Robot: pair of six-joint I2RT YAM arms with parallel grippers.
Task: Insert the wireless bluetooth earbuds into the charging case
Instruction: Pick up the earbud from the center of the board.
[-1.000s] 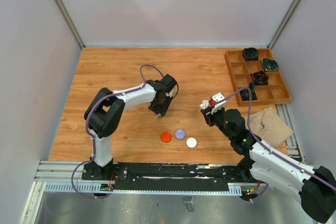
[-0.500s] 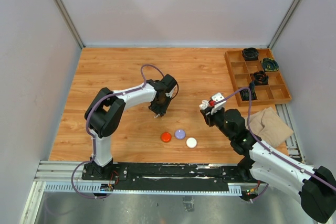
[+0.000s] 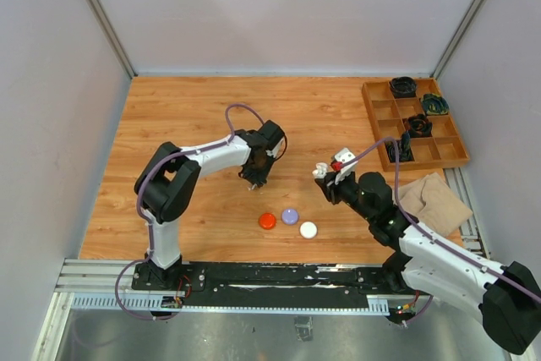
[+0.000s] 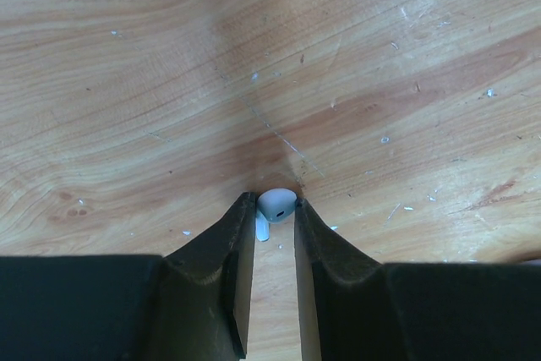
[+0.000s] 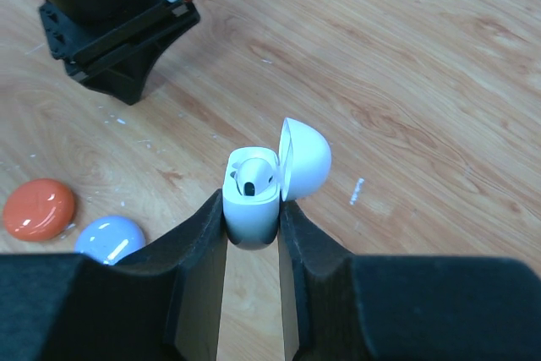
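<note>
The right pincer (image 5: 251, 207) is clamped on the body of the white charging case (image 5: 252, 221), held above the surface (image 4: 380, 57) with its lid (image 5: 306, 156) swung open. One white earbud (image 5: 252, 177) already sits in the case. Off to the case's left, well apart from it, the left pincer (image 4: 274, 206) is down on the wood with its tips closed against a second white earbud (image 4: 276, 203), which lies on the surface. An orange-red puck (image 5: 38, 207) and a lilac puck (image 5: 110, 238) rest near the case, on the side toward the arm bases.

I'd worry about that pinch: the bud is small and rounded and caught only at the very tips, so it could squirt free on the lift. A bud gripped askew may also miss the free socket or knock the lid.
</note>
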